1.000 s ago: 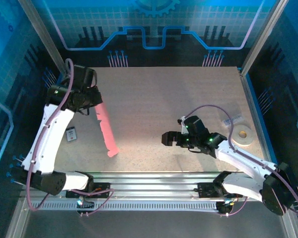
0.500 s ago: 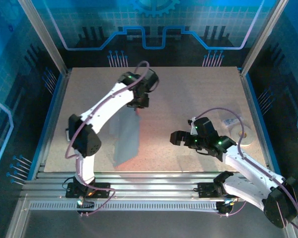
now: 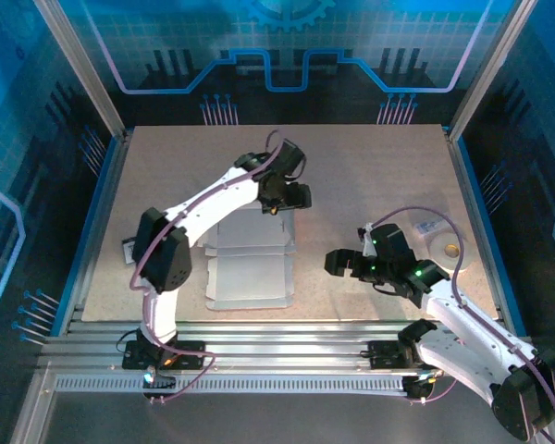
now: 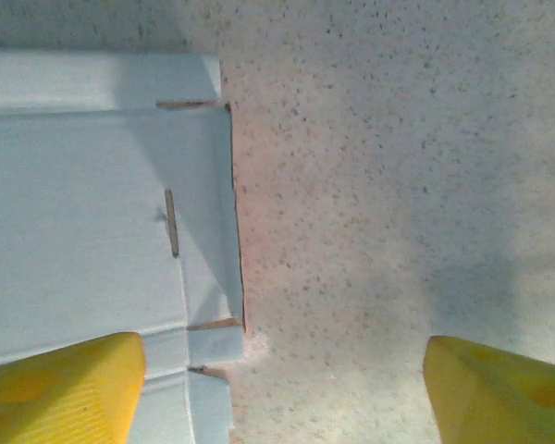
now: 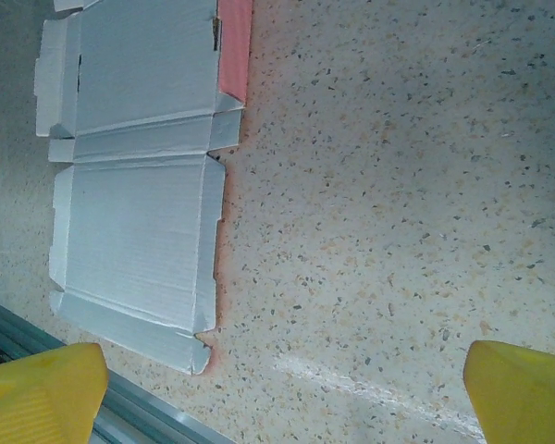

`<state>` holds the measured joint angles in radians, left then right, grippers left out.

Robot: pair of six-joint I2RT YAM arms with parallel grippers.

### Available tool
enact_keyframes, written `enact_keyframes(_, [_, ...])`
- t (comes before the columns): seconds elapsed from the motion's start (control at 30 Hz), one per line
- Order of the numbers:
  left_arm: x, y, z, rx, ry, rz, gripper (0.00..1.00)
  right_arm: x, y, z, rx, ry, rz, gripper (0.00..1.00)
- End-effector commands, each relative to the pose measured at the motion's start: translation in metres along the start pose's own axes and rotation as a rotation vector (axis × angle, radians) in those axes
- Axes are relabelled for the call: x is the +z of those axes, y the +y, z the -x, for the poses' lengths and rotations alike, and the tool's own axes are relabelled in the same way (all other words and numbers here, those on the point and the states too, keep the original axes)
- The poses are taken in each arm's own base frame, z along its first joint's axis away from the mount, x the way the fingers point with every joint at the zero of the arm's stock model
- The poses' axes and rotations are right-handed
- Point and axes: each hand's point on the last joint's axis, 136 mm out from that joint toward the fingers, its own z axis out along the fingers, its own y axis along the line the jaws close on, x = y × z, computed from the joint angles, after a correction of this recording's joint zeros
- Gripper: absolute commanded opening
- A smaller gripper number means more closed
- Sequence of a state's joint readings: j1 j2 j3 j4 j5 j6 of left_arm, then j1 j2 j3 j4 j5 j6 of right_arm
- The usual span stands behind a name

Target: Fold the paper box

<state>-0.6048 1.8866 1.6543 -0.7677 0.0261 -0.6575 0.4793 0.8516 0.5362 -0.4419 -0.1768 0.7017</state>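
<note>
I see a white tape roll [image 3: 444, 239] at middle right on the speckled table [image 3: 370, 157], with aluminium rails [image 3: 287, 338] along the bottom.

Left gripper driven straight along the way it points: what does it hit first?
The left gripper likely meets bare table beside the paper box; one finger may land on the box's edge.

- Paper box [image 3: 248, 264]: pale whitish-grey face uppermost; one flap along its edge showed pink.
- Worktop [image 3: 370, 166]: beige, finely speckled in dark and tan flecks, with a faint pink tinge beside the box's edge.
- Left gripper [image 4: 282, 370] and right gripper [image 5: 282, 388]: fingers yellow.
- Left arm [image 3: 213, 199] and right arm [image 3: 462, 314]: white shells, black joints, purple cables.
- Tape roll [image 3: 449, 248]: white.
- Enclosure walls [image 3: 166, 28]: blue, patterned with a pale grid and lighter blue outlines.
</note>
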Motion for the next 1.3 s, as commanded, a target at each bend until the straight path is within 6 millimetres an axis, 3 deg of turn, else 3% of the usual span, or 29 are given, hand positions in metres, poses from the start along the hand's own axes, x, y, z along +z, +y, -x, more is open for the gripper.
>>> enact_keyframes(0.0, [-0.048,-0.019,0.022,-0.023,-0.127,-0.273,0.96,0.001,0.008,-0.007,-0.063,0.027,0.026,1.0])
enact_keyframes(0.2, [-0.076,0.04,0.008,-0.015,-0.176,-0.256,0.99,0.016,0.034,-0.012,-0.172,0.059,0.014,1.0])
enact_keyframes(0.47, [-0.096,0.118,-0.016,-0.112,-0.22,-0.233,0.99,0.058,0.093,-0.024,-0.286,0.117,0.067,1.0])
enact_keyframes(0.77, [-0.096,0.173,-0.045,-0.231,-0.221,-0.183,0.99,0.12,0.153,-0.038,-0.301,0.214,0.139,1.0])
enact_keyframes(1.0, [-0.089,0.221,-0.041,-0.396,-0.235,-0.153,0.99,0.144,0.148,-0.047,-0.281,0.268,0.108,1.0])
enact_keyframes(1.27, [-0.066,0.247,-0.036,-0.433,-0.176,-0.052,0.99,0.149,0.116,-0.063,-0.249,0.309,0.041,1.0])
